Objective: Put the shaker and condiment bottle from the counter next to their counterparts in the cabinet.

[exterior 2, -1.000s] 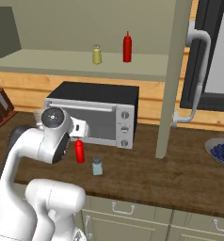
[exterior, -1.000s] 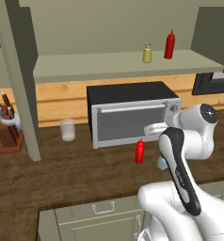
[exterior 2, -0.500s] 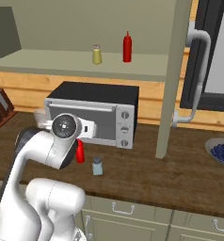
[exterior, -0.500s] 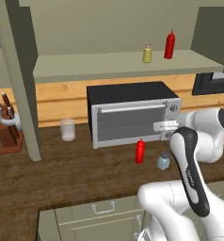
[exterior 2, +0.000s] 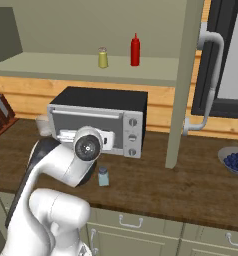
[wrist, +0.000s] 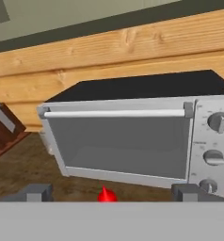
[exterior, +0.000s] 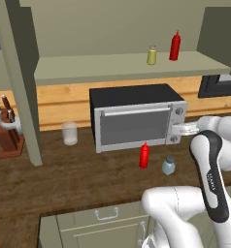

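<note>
We see the small pale blue-grey translucent shaker with a grey cap [exterior: 168, 165] standing upright on the dark brown wood-plank counter [exterior: 64, 179], just in front of the right corner of the black and silver microwave [exterior: 134, 116]. Near it to the left stands the slim red squeeze bottle with a pointed nozzle [exterior: 144, 156], upright, apart from the shaker and close to the microwave door. In the hand view we see only the red tip of this bottle [wrist: 106, 195] low between the fingertips.

Above, on the wide pale shelf of the olive-beige wall cabinet [exterior: 103, 65], we find the small yellowish shaker with a silver cap [exterior: 152, 55] and a second slim red bottle [exterior: 174, 46], side by side and near each other. A pale tumbler [exterior: 69, 133] sits on the counter left of the microwave, and a wooden knife block [exterior: 8, 138] further left. In the right base view we note a bowl of blue berries [exterior 2: 235, 161] at the far right.

The gripper [wrist: 114, 192] faces the microwave front, its jaws spread wide, gripping nothing and touching nothing that we can see
</note>
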Tool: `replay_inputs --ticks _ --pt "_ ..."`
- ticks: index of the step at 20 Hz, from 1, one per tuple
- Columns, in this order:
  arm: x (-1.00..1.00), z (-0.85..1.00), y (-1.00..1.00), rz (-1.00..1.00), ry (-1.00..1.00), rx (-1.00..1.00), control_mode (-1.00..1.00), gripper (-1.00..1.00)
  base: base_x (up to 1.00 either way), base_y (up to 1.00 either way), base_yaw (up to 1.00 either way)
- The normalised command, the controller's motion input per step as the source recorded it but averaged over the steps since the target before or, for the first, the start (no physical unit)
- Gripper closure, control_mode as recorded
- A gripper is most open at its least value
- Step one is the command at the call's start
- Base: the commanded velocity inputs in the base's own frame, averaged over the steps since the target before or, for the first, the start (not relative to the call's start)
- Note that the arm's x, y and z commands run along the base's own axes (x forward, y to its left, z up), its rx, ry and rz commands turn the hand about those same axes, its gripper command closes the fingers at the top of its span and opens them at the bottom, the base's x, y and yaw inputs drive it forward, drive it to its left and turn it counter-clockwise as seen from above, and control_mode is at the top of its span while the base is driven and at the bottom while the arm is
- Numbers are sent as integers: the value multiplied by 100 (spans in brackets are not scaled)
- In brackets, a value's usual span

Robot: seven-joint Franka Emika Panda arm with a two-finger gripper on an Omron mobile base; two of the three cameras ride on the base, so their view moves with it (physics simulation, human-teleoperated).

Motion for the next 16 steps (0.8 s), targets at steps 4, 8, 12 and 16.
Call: replay_inputs --ticks 4,8,12,16 --pt "-7 -32 -10 1 -20 0 -100 -100 0 0 0" --pt "-2 -24 -7 1 -16 0 -100 -100 0 0 0" --pt "0 -5 -6 1 -8 0 -100 -100 0 0 0" --pt "0 0 0 0 0 0 -100 -100 0 0 0"
